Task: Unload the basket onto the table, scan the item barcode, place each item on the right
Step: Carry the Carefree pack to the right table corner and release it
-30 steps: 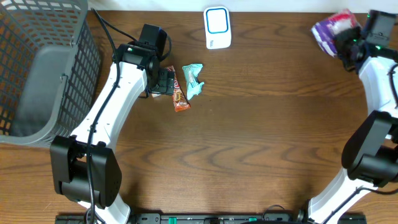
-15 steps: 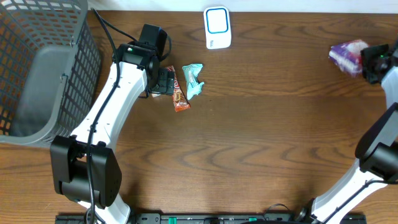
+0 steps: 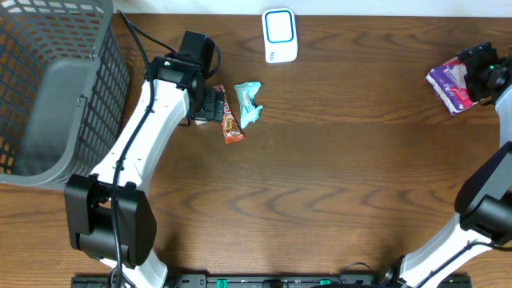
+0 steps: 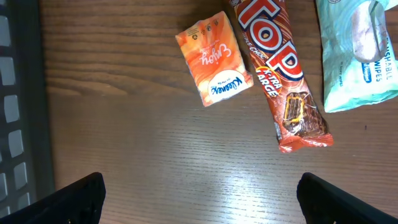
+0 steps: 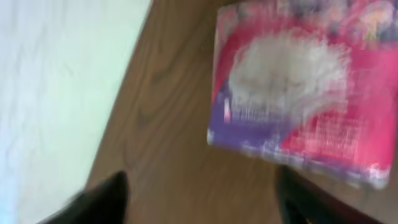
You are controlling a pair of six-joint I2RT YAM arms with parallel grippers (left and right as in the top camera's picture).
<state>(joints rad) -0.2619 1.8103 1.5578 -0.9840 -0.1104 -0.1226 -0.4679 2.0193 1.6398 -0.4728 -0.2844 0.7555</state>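
Brown wood-grain table (image 3: 336, 176), grey mesh basket (image 3: 104, 56) alongside; left pincer (image 4: 202, 196) and right pincer (image 5: 199, 196) both agape, empty.

The left arm (image 3: 132, 140) is stretching toward the far side, the left gripper (image 4: 199, 202) pointing down with jaws spread wide. The right arm (image 3: 490, 180) is reaching far along the right edge, the right gripper (image 5: 202, 199) blurred, its fingers (image 5: 102, 200) standing apart
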